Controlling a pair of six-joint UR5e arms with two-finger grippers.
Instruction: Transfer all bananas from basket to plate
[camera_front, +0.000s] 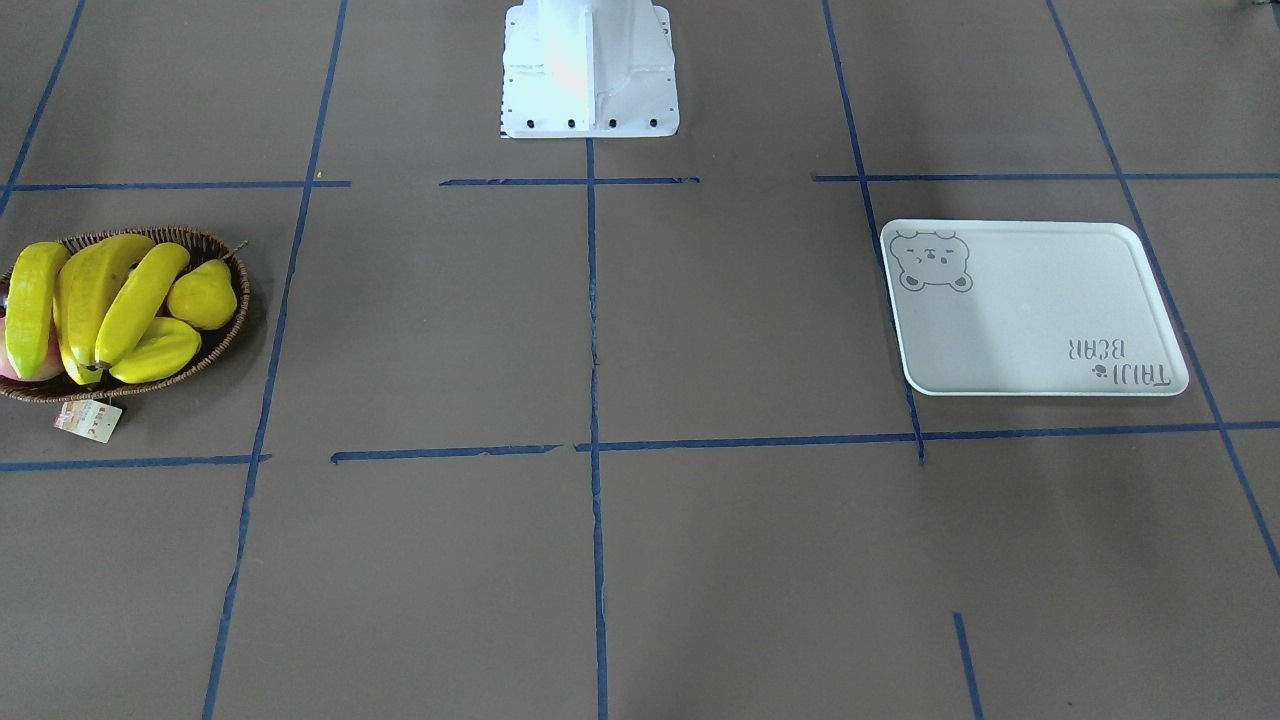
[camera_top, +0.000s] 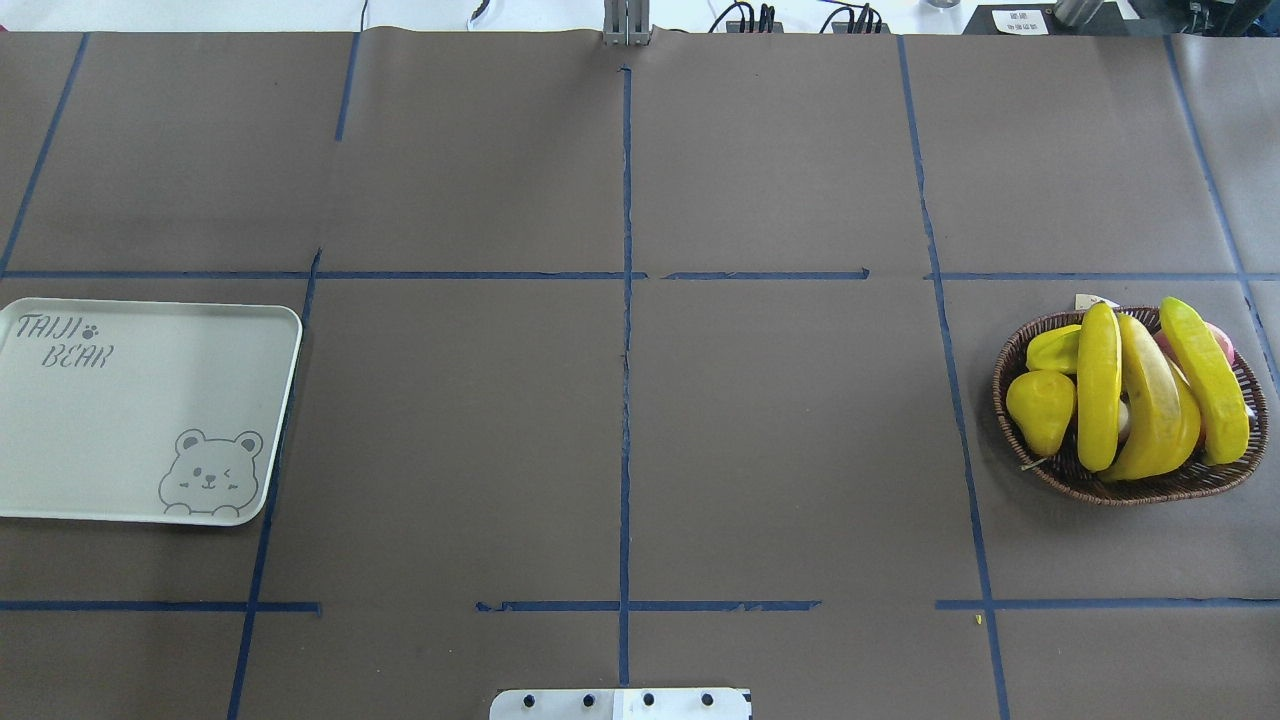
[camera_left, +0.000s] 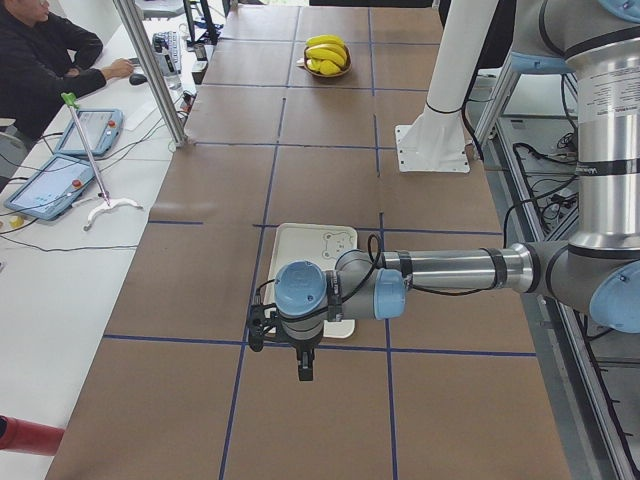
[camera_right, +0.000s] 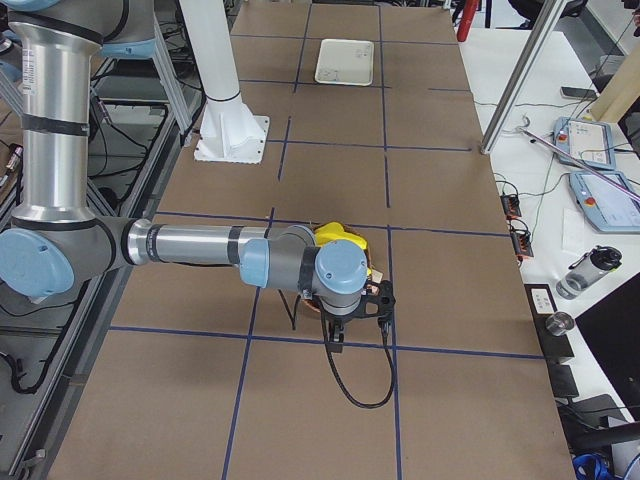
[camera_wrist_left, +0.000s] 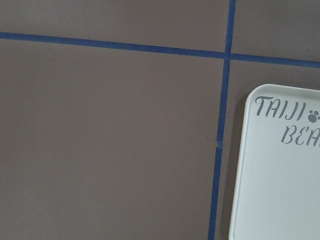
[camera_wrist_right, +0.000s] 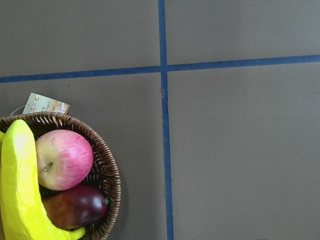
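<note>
Several yellow bananas (camera_top: 1150, 400) lie in a wicker basket (camera_top: 1130, 487) at the table's right end; they also show in the front view (camera_front: 95, 290). One banana (camera_wrist_right: 17, 190) shows in the right wrist view. The white bear plate (camera_top: 140, 400) lies bare at the left end, and its corner (camera_wrist_left: 280, 190) shows in the left wrist view. My left gripper (camera_left: 304, 368) hangs high beside the plate (camera_left: 315, 240). My right gripper (camera_right: 336, 342) hangs high beside the basket. I cannot tell whether either is open or shut.
The basket also holds a yellow pear (camera_top: 1040, 410), a yellow starfruit (camera_top: 1055, 350), a pink apple (camera_wrist_right: 62, 159) and a dark red fruit (camera_wrist_right: 75, 210). A paper tag (camera_wrist_right: 46, 106) hangs off its rim. The robot base (camera_front: 590, 70) stands mid-table. An operator (camera_left: 40, 60) sits alongside.
</note>
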